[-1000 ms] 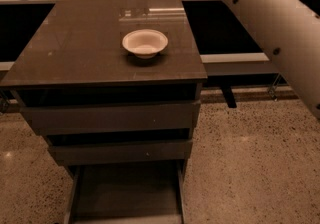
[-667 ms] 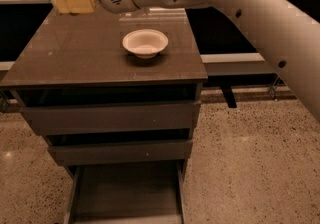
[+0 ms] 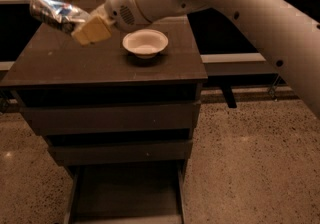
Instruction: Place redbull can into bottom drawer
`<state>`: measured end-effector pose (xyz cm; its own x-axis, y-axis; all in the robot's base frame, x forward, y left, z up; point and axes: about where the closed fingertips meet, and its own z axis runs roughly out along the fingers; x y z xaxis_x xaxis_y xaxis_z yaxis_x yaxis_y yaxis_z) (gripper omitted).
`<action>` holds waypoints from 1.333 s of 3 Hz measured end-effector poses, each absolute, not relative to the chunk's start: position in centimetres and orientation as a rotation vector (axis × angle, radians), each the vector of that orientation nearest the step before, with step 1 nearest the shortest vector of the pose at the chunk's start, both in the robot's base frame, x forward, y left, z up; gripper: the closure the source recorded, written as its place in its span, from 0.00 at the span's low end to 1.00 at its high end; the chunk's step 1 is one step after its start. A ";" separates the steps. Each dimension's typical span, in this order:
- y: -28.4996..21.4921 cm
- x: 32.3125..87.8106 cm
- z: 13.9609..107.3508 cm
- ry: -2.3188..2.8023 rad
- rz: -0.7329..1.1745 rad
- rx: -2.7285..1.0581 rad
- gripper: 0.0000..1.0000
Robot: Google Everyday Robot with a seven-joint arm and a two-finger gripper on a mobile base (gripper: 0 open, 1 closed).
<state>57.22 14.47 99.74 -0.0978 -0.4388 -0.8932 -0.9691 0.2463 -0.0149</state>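
Camera view: your gripper clamps the redbull can, held tilted in the air, with a white bowl just to its right. You are mid-carry; next, lower the can into the open bottom drawer, well below.

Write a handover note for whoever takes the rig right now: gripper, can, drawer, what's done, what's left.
Gripper: shut on the redbull can, up at the left side of the cabinet top.
Can: off the surface, tilted nearly on its side, sticking out left of the gripper.
Bottom drawer: pulled open, floor bare; the can is not in it.
White bowl: sits on the cabinet top, right of the gripper, apart from it.
Done: can grasped and lifted, drawer open.
Left: carry the can forward and down to the open drawer, set it on the floor of the drawer, release.
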 end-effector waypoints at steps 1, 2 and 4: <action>10.2 50.7 89.6 1.795 0.777 -1.664 1.00; 10.3 49.8 89.3 1.808 0.799 -1.696 1.00; 8.6 50.3 83.1 1.927 0.478 -1.799 1.00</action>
<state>50.33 8.61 83.10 -0.0408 -0.8357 -0.5477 -0.9948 0.0855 -0.0562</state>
